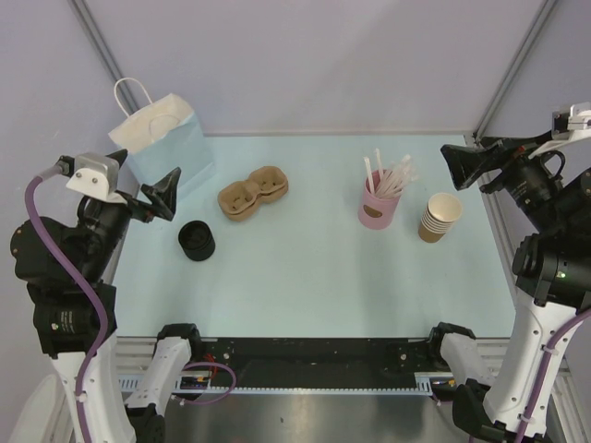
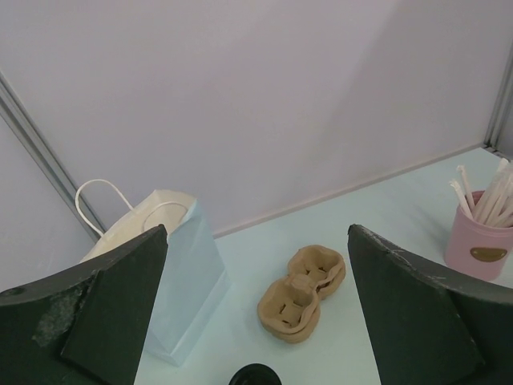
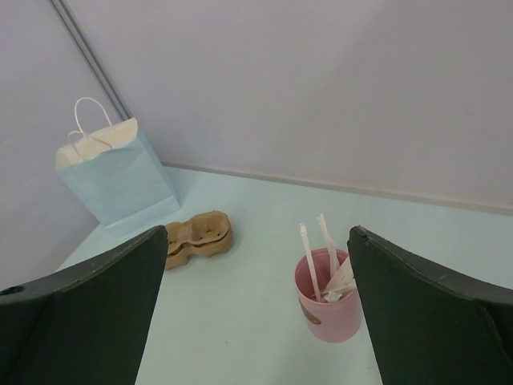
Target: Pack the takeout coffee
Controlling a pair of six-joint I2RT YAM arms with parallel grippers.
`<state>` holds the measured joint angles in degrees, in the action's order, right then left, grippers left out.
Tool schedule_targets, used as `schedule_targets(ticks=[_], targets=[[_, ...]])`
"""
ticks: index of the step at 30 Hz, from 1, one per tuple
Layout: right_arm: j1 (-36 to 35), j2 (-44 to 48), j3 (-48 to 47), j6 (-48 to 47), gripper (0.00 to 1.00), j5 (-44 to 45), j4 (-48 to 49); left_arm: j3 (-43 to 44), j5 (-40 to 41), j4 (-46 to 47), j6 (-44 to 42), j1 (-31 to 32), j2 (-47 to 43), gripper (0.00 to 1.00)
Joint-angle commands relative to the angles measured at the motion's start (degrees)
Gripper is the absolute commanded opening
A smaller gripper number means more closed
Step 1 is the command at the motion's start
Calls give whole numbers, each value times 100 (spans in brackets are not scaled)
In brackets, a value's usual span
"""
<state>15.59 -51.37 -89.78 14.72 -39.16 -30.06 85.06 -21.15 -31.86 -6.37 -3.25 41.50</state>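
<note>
We are seeing the black lid (image 1: 196, 240) lying on the bench (image 1: 314, 277), just beside and below the left end effector (image 1: 167, 196), which is hanging released with its fingers spread wide. We are not making out a single tan cup on its own. A stack of tan cups (image 1: 440, 217) is standing near the right end effector (image 1: 451, 166), which is also released and holding nothing. The pink straw cup (image 1: 379, 208) is sitting just beside that stack. The pulp carrier (image 1: 252, 194) and blue bag (image 1: 166, 148) are sitting ahead of the left end effector.
</note>
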Motion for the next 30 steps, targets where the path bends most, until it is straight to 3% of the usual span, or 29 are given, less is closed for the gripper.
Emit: schedule_targets(ticks=[1, 11, 21, 26, 27, 30], targets=[[14, 5, 65, 40, 100, -197, 317, -59, -161, 162, 154, -45, 52, 99], [14, -22, 522, -13, 100, -1050, 818, -200, -364, 206, 22, -45, 78, 99], [-302, -205, 654, -83, 100, -1305, 1046, -279, -83, 259, -162, -45, 113, 99], [-1249, -575, 602, -616, 100, -429, 959, -367, 260, 189, -347, -45, 69, 100], [-1939, -654, 584, -802, 100, -139, 758, -402, 304, 128, -460, -53, 52, 100], [-2963, -1136, 348, -1628, 100, 1118, 328, -455, 471, -39, -689, -45, 43, 99]])
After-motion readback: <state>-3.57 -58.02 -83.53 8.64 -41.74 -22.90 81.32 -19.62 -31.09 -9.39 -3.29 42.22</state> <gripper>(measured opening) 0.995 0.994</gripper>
